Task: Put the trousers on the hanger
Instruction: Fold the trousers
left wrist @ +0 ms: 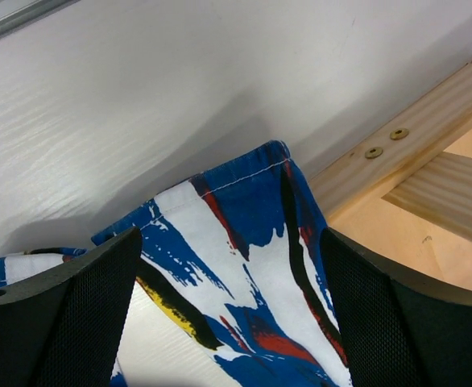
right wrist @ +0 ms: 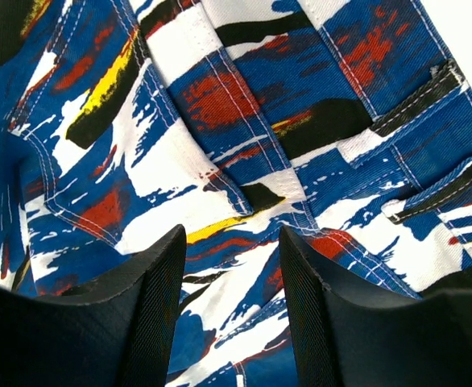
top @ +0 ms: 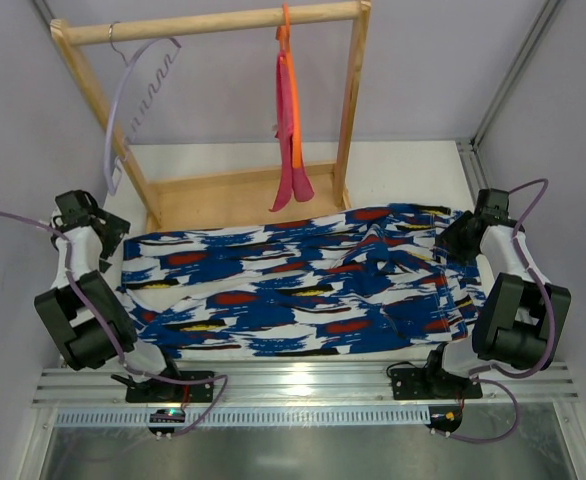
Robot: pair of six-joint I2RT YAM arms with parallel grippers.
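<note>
Right, the trousers [top: 293, 290] lie spread flat across the worktop [top: 403, 170] between my two arms. The leg hems are towards the left and the waistband is towards the right. The far edge runs along the foot of the wooden rack [top: 213, 25]. The hanger [top: 145, 92] dangles from the left end of the rack's top rail, well apart from the fabric, so nothing is on it yet.

My left claw [left wrist: 232, 266] is spread wide over a hem corner and grips nothing. My right claw [right wrist: 232, 266] hovers over the belt loops with a narrower gap, and as far as I can see nothing is pinched there either.

Several things could go wrong from here:
- The cloth is big and limp, so a shallow pinch may catch only the top layer and the rest would sag or slide out.
- The hem corner sits close to the wall and the rack's foot, so I could knock the wood on my way down.
- The hanger is thin and hangs freely, so a nudge could swing it or unhook it.
- Lifting the fabric may snag the pink cloth [top: 291, 170] hanging just above its far edge.
</note>
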